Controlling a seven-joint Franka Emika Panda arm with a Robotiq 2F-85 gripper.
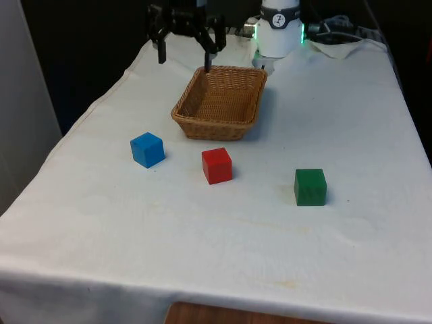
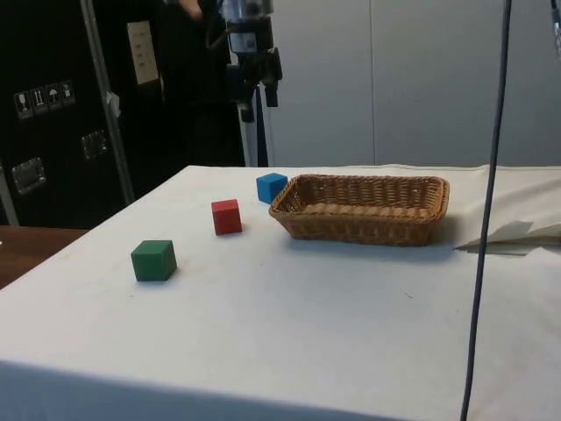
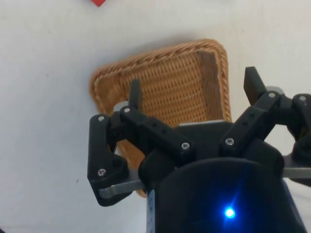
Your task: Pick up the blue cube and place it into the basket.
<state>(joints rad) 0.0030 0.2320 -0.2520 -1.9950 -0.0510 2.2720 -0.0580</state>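
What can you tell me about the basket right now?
The basket is a shallow rectangular tray of tan woven wicker with a braided rim and flared walls. It sits flat and upright on the white cloth, nothing inside it. The blue cube and red cube lie near one side, not touching. The open tool hangs high by its near edge.

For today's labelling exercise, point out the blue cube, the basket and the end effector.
blue cube [image 1: 147, 149]: front view, on its top face and front edge.
basket [image 1: 213, 126]: front view, on its near woven wall.
end effector [image 1: 183, 55]: front view, midway between its two spread fingertips, high by the basket's near end.
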